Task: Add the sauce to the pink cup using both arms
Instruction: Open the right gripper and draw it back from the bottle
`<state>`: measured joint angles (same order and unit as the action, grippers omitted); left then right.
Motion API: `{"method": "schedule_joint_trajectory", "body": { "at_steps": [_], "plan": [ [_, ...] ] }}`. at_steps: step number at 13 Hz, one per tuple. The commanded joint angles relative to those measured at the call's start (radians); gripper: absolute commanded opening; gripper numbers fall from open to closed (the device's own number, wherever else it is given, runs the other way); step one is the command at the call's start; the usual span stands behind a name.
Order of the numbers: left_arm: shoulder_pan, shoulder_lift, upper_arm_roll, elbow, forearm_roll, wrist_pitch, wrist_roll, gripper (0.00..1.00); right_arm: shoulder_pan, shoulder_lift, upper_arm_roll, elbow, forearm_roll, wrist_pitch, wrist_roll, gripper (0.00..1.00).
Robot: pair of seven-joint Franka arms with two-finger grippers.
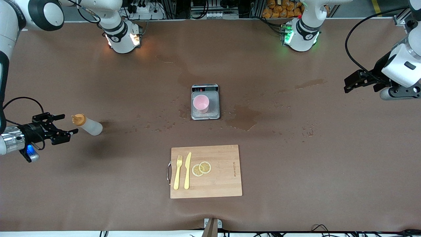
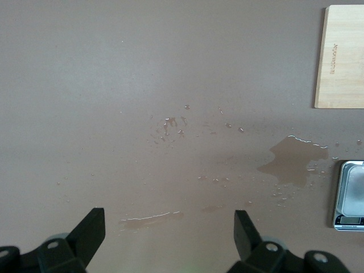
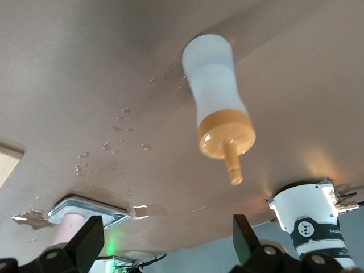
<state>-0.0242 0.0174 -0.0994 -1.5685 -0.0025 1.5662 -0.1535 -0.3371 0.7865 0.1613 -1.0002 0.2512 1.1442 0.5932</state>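
Brown-covered table (image 1: 296, 164), blotched with wet patches (image 1: 245, 118). Lying directly on it: grey digital scale (image 1: 213, 113), light wooden cutting board (image 1: 223, 177), translucent whitish squeeze bottle with orange cap (image 1: 88, 124).

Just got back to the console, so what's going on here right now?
Nothing is held yet. The right end effector is open beside the sauce bottle, which stands at the right arm's end of the table. The pink cup sits on the scale mid-table. The left end effector waits open over bare, wet table.

Bright, even light (soft shadows)
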Motion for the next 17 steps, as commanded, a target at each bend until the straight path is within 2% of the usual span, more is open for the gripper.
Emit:
{"method": "schedule_joint_trajectory", "body": {
  "at_steps": [1,5,7,10,12,14,17],
  "plan": [
    [0.010,-0.030,-0.002,-0.022,-0.019,0.008,0.022,1.00,0.074,-0.102,-0.003,0.006,-0.059,-0.015,0.013,1.00],
    [0.012,-0.025,0.004,-0.021,-0.019,0.008,0.058,1.00,0.216,-0.225,-0.006,0.005,-0.095,-0.011,0.022,1.00],
    [0.012,-0.025,0.009,-0.018,-0.017,0.008,0.058,1.00,0.242,-0.277,-0.003,-0.001,-0.105,-0.012,0.016,1.00],
    [0.012,-0.022,0.007,-0.005,-0.016,0.008,0.057,1.00,0.328,-0.361,-0.002,-0.008,-0.199,-0.009,0.011,1.00],
    [0.013,-0.022,0.009,-0.005,-0.014,0.008,0.058,1.00,0.366,-0.406,-0.002,-0.018,-0.214,-0.011,0.010,1.00],
    [0.012,-0.022,0.009,-0.005,-0.014,0.006,0.055,1.00,0.363,-0.464,-0.003,-0.101,-0.216,0.055,-0.024,1.00],
    [0.012,-0.022,0.009,-0.007,-0.013,0.006,0.057,1.00,0.352,-0.613,-0.009,-0.332,-0.234,0.236,-0.157,1.00]
  ]
}}
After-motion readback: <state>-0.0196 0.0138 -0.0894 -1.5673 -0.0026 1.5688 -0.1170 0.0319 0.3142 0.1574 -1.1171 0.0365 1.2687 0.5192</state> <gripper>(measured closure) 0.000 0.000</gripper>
